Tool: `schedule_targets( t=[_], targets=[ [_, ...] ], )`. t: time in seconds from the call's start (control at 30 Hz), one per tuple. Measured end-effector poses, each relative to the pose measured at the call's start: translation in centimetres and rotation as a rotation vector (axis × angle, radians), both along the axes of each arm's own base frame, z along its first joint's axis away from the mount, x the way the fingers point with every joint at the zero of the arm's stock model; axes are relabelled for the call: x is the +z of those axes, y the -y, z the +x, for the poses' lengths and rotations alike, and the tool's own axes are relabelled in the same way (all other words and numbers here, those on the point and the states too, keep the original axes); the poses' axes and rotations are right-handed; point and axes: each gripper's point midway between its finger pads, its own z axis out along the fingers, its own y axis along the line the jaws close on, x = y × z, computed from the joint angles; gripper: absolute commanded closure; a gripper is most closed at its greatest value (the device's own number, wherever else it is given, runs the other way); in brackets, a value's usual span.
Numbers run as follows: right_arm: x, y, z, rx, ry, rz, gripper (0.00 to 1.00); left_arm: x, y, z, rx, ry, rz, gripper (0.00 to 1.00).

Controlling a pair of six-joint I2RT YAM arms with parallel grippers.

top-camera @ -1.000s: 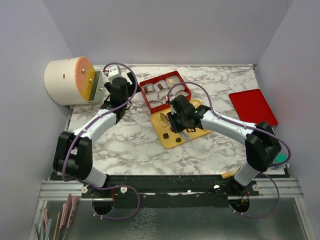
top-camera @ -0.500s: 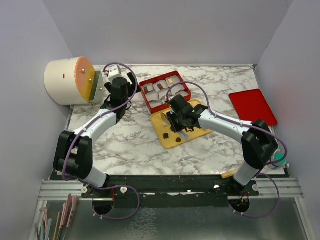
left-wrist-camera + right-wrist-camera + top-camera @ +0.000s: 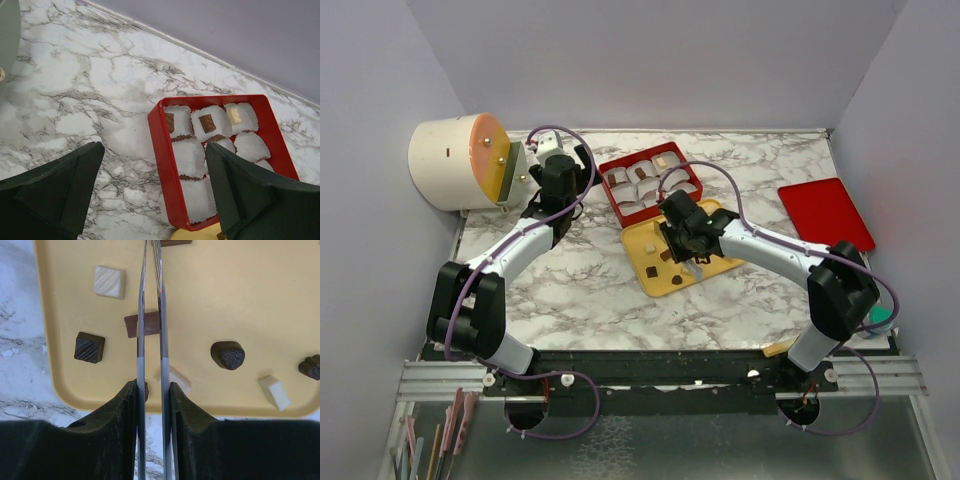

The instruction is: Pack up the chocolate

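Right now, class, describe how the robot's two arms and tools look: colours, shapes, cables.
The left arm and right arm have white links, black joints and looping purple cables. The left tool has broad dark fingers; the right tool has thin metal blades.

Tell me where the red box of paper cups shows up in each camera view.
Top external: the red box sits just above centre, directly beyond the yellow tray.
Left wrist: right of centre, in the lower half.
Right wrist: not in it.
Shared landmark: the yellow tray, only a sliver at the left wrist view's bottom edge, filling most of the right wrist view.
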Motion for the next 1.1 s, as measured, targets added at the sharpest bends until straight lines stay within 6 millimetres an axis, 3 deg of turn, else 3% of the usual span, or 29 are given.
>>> schedule_targets(
  t=[0.3, 0.6, 0.8, 1.1],
  targets=[
    [1.2, 1.1, 0.4, -0.047, 0.046, -0.018, 0.76, 0.0, 0.0, 0.0, 0.000, 0.000, 0.000, 0.07],
    [0.7, 2.6, -0.7, -0.071, 0.032, -0.051, 0.76, -0.3, 0.0, -0.1, -0.001, -0.005, 0.001, 0.07],
    [2.0, 2.9, -0.9, -0.066, 0.051, -0.038, 0.60, -0.3, 0.1, -0.1, -0.003, -0.005, 0.001, 0.07],
    [2.1, 3.0, -1.0, -0.045, 0.053, -0.048, 0.52, -0.3, 0.1, -0.1, -0.004, -0.005, 0.001, 0.07]
  ],
)
